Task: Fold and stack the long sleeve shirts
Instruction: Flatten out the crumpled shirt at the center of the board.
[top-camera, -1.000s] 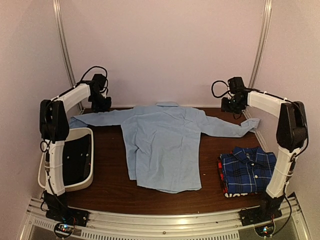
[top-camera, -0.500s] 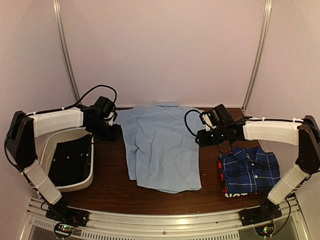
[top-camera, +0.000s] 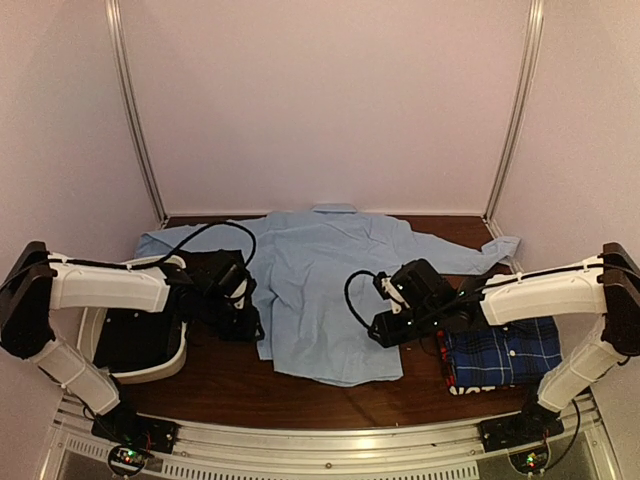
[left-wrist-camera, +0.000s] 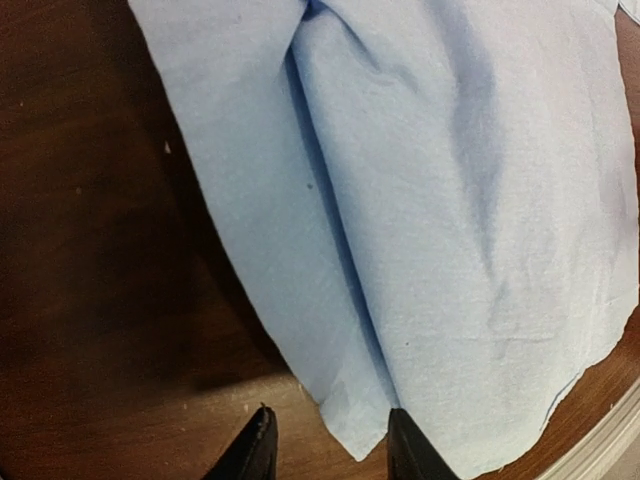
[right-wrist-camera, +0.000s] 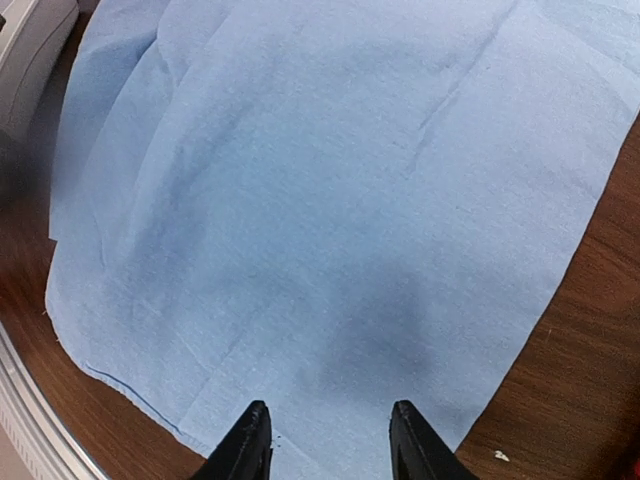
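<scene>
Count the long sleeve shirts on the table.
3: a plain light blue cloth shirt spread at centre; a folded blue-and-navy plaid shirt at right; a red-and-black shirt beneath it, only its edge showing.

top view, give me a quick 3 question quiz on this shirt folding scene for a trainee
1. True or false: the plaid shirt lies folded on the right side of the table.
2. The white bin sits: A) left of the light blue shirt B) on it C) behind it.
3. Which tool is at the light blue shirt's near left corner?
Key: 1 true; 2 A; 3 left tool.
</scene>
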